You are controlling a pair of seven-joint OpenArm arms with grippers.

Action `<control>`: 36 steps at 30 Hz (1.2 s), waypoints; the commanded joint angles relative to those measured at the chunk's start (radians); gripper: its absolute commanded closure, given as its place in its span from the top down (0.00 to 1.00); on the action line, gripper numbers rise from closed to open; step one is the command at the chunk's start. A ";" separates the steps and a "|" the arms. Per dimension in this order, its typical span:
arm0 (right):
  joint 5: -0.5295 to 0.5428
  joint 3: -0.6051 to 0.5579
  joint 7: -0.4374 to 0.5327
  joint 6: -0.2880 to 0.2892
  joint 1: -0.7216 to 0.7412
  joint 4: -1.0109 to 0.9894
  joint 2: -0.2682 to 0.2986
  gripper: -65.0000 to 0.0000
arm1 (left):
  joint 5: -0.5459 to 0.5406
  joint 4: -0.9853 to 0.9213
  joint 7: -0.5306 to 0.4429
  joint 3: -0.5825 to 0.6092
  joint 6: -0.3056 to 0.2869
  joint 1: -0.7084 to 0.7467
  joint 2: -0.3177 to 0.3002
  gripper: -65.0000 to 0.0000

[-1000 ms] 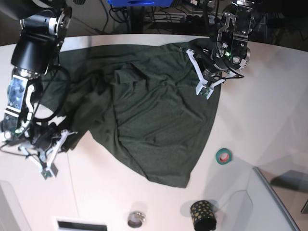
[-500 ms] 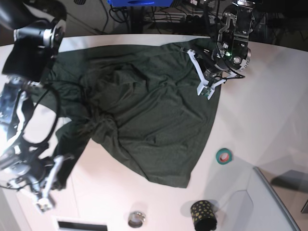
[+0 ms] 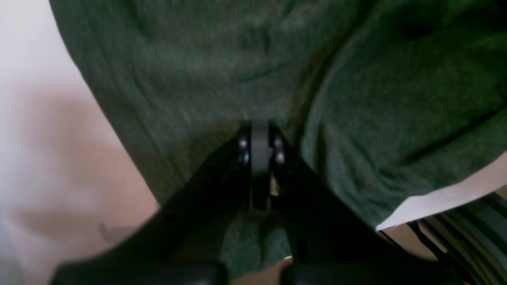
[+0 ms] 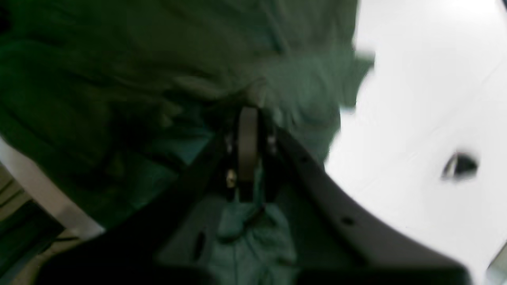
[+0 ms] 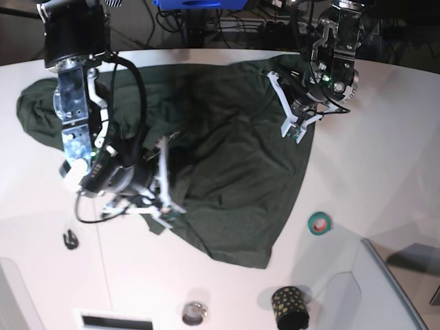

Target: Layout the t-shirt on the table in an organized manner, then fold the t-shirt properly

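- The t-shirt point(image 5: 227, 158) lies crumpled across the upper middle of the table point(image 5: 385, 137), with one sleeve reaching the upper left.
- I read the left claw point(image 5: 297, 132), upper right of the base view, as clamped on the shirt's edge point(image 3: 277, 79). If I pull too hard, the cloth may slip out.
- The right claw point(image 5: 165, 206), at centre left, has fabric bunched between nearly closed jaws point(image 4: 245, 221). Blur hides how firm the grip is.
- Dragging could sweep the tape roll point(image 5: 319, 223) or polka-dot cup point(image 5: 289, 307).

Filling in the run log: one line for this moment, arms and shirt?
left gripper: shut on t-shirt edge | right gripper: jaws together on t-shirt | t-shirt: bunched, unfolded on table
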 commanded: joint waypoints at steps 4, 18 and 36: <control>0.009 0.094 0.014 0.002 0.019 0.024 0.002 0.43 | -0.008 0.016 -0.009 -0.002 0.003 -0.003 -0.003 0.00; 0.010 0.304 0.316 0.002 0.315 -0.670 -0.052 0.64 | -0.008 0.014 -0.012 0.006 0.003 -0.003 -0.001 0.00; 0.007 0.507 0.686 -0.275 0.492 -1.190 -0.050 0.63 | -0.008 0.014 -0.009 0.000 0.003 -0.001 -0.003 0.00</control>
